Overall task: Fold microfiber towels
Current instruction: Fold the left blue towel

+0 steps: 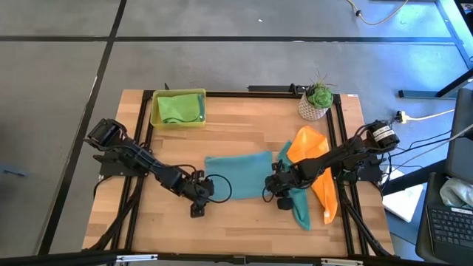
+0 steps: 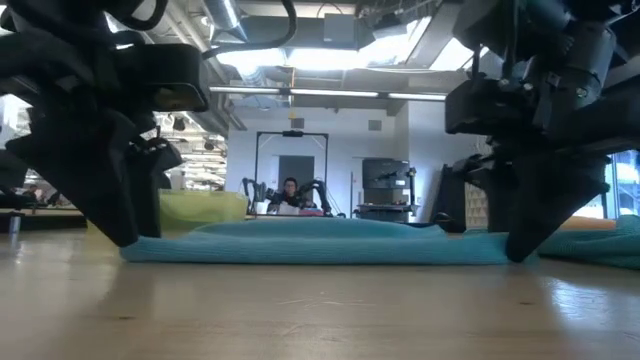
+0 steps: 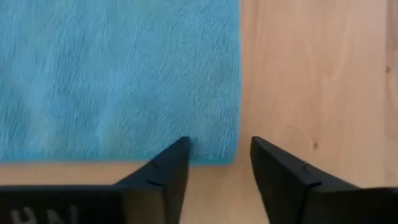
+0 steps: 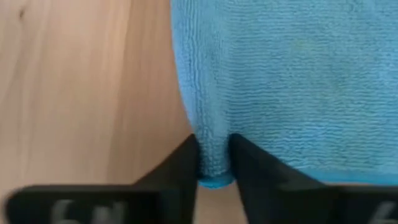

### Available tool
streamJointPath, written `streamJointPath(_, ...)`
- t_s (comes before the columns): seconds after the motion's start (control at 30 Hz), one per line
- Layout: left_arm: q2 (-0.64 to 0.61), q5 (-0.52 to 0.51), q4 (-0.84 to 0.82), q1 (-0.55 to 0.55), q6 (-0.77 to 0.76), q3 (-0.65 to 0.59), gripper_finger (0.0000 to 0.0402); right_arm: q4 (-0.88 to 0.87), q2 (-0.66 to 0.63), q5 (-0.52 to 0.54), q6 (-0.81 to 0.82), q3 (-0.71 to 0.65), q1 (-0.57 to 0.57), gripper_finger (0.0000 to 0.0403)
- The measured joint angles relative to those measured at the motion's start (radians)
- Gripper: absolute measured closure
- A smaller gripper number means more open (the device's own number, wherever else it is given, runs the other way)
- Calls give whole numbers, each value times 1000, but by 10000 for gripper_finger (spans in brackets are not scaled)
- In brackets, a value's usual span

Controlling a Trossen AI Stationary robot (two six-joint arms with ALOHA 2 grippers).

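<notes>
Teal towel [image 1: 238,174] lies flat mid-bench w/ both arms at its near edge: left end effector [image 3: 214,163] has fingers spread astride the near-left corner, not pinching yet, so it needs to drop and close on the corner before any lift; right end effector [image 4: 213,163] is still closing on the near-right corner. Judgement: get both pinches matched, then lift level and carry the near edge over to the far edge so corners line up. Room-wise, bench beyond the towel looks open up to the tray [image 1: 178,108] far-left and the plant [image 1: 318,100] far-right, but the orange towel [image 1: 318,166] sits just right of the teal one under the right arm, so keep clear of it.
</notes>
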Motion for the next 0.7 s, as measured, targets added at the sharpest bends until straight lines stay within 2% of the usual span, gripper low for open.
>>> streamJointPath(0.1,0,33,-4,-2,-33,0,284,-43,-13,-12,0,0,6,377)
streamJointPath(0.13,0,45,-5,-2,-46,0,300,-55,-17,-14,1,0,7,388)
streamJointPath(0.3,-28,102,-22,6,-114,0,386,-87,-68,-33,29,-3,7,380)
streamJointPath(0.53,-128,100,-50,19,-153,2,398,-84,-139,-41,22,-2,7,395)
streamJointPath(0.6,-150,97,-58,19,-140,1,400,-83,-139,-53,22,-2,7,382)
streamJointPath(0.7,-185,97,-73,19,-154,1,398,-84,-139,-57,28,-2,6,341)
